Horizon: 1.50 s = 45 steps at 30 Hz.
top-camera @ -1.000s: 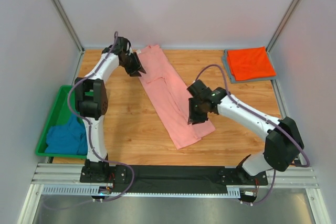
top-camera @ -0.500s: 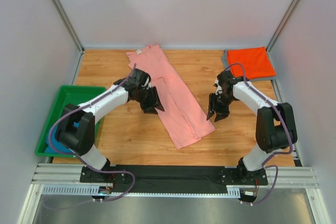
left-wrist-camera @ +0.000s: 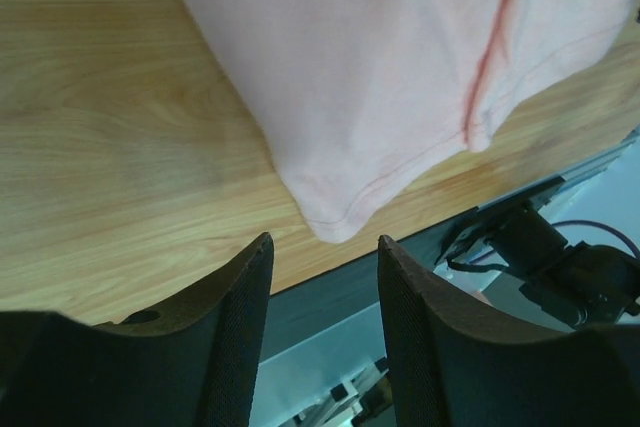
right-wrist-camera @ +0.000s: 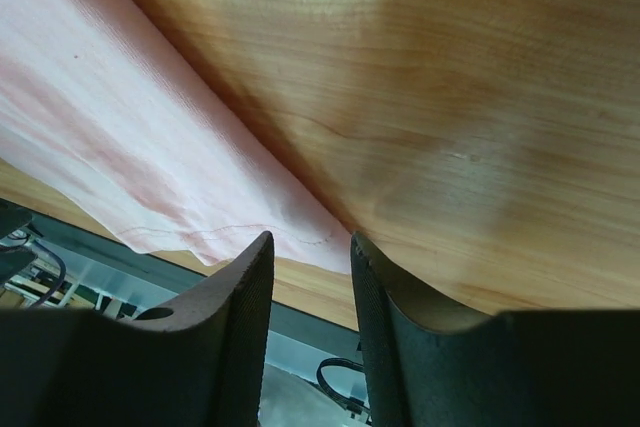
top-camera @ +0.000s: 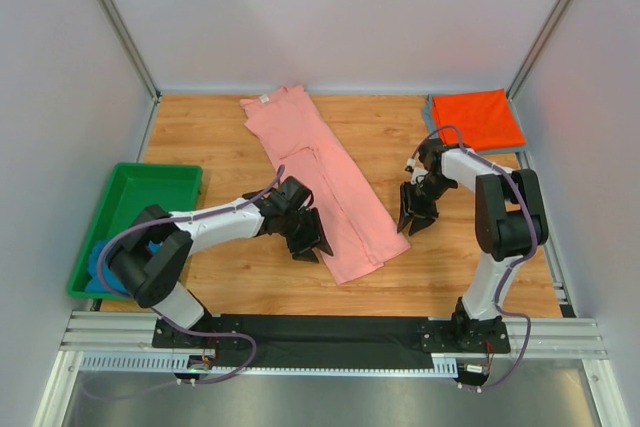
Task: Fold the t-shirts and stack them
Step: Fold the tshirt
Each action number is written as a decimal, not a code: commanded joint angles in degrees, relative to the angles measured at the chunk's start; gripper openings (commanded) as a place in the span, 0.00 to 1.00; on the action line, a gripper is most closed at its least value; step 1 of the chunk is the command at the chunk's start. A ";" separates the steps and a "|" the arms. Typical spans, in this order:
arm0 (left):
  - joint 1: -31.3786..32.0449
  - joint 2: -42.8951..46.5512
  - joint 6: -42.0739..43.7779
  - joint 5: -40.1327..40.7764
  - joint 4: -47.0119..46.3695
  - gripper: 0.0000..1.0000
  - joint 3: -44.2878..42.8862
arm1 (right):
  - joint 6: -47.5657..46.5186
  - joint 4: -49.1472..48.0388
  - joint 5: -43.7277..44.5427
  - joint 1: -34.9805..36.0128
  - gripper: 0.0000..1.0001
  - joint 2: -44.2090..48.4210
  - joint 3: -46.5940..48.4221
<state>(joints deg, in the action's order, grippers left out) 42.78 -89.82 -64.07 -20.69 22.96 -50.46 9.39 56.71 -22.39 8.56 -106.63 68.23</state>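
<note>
Near left, green bin [top-camera: 150,169] held the teal-blue t-shirt [top-camera: 97,267] bunched up, mostly hidden behind the left arm; probably the waiting pile.

Left gripper [top-camera: 308,239] sat low at the near-left edge of the salmon-pink t-shirt [top-camera: 320,172]. Its jaws were apart with nothing between them. In the wrist view the near hem corner lay just ahead of the fingertips [left-wrist-camera: 252,267], flat on the table [top-camera: 230,137] and not yet pinched. Looked lined up to take that corner.

Right gripper [top-camera: 415,217] was just beside the shirt's near-right edge, over bare wood. Its jaws were parted a little and empty, with the cloth's near corner just ahead of the fingertips in its own camera. Likely mirroring the left so both near corners lift together.

The pink shirt lay as a long narrow strip, sides already folded in, running diagonally from near centre to far left. Next fold judged to be lengthwise, near end carried toward the far end.

Far right corner: bright orange-red t-shirt [top-camera: 480,119] lay folded square on top of the grey t-shirt [top-camera: 433,127], only the grey rim showing. That was the stack the pink one should join.
</note>
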 commanded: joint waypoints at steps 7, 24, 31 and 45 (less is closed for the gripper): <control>4.40 -1.32 -6.67 1.53 -4.23 0.54 2.46 | -2.88 -1.07 2.09 -0.21 0.35 2.56 -4.76; 8.72 -5.10 -10.37 3.02 -5.56 0.52 3.70 | -1.48 -2.57 2.35 -0.03 0.13 3.97 -5.56; 8.89 -6.94 -9.85 3.46 -5.38 0.43 2.91 | 1.24 -2.39 1.21 0.14 0.06 5.73 -8.01; 8.89 0.69 2.02 11.45 17.36 0.02 1.83 | 16.61 -7.74 -1.60 8.82 0.00 13.98 -18.90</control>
<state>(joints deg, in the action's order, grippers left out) 51.40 -94.52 -66.41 -13.89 29.58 -50.22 19.62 51.40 -22.74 13.69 -97.27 51.62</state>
